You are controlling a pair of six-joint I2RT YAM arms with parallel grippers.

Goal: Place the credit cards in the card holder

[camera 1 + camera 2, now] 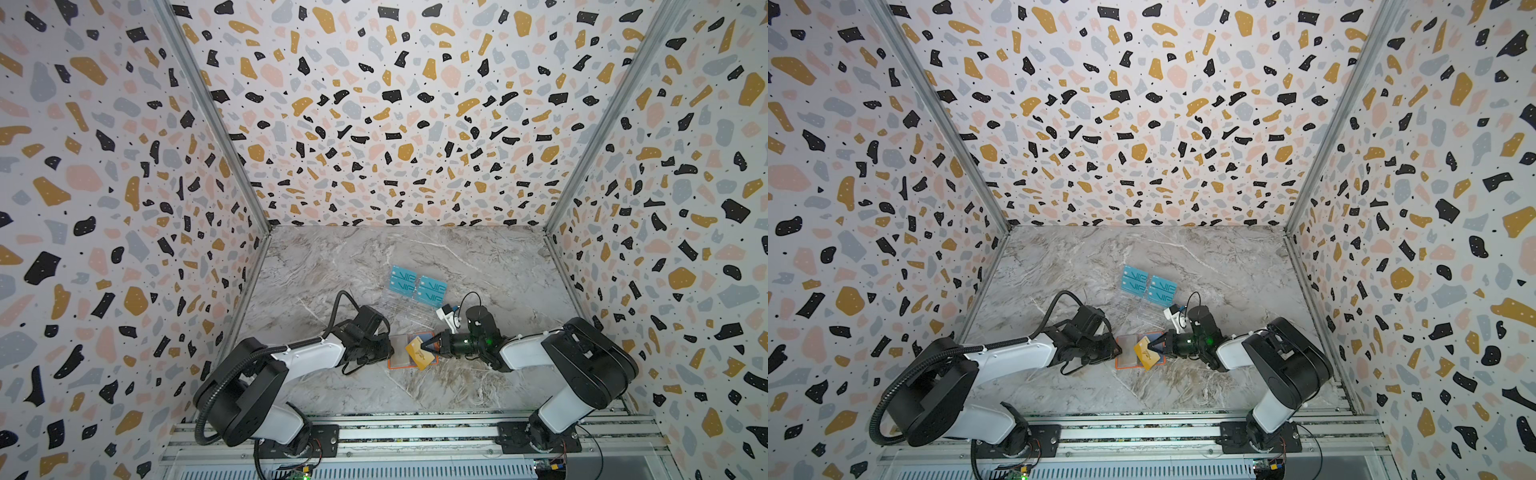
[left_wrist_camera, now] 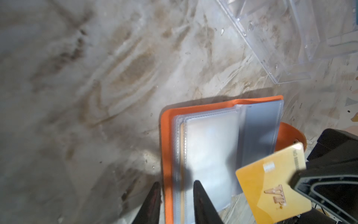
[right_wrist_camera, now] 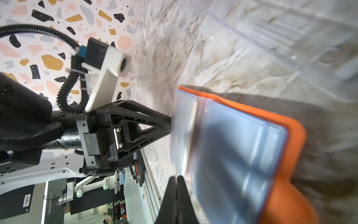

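Note:
The orange card holder (image 1: 400,352) (image 1: 1128,353) lies open on the marble, its bluish sleeves (image 2: 211,145) (image 3: 242,155) facing up. My left gripper (image 1: 389,350) (image 1: 1119,351) (image 2: 176,184) is part open around the holder's orange edge and outer sleeves. A gold credit card (image 1: 419,354) (image 1: 1146,354) (image 2: 271,186) hangs tilted over the holder's right half, and my right gripper (image 1: 425,345) (image 1: 1153,345) (image 3: 176,176) is shut on it. The right wrist view shows that card edge-on as a thin line. A tan card edge (image 2: 181,155) shows inside a sleeve. Several teal VIP cards (image 1: 417,286) (image 1: 1148,285) stand further back.
A clear acrylic tiered stand (image 1: 405,311) (image 1: 1133,309) (image 2: 280,38) holds the teal cards just behind the holder. The right wrist camera mount (image 1: 448,316) sits close to its front. Patterned walls enclose three sides, and an aluminium rail (image 1: 415,432) runs along the front.

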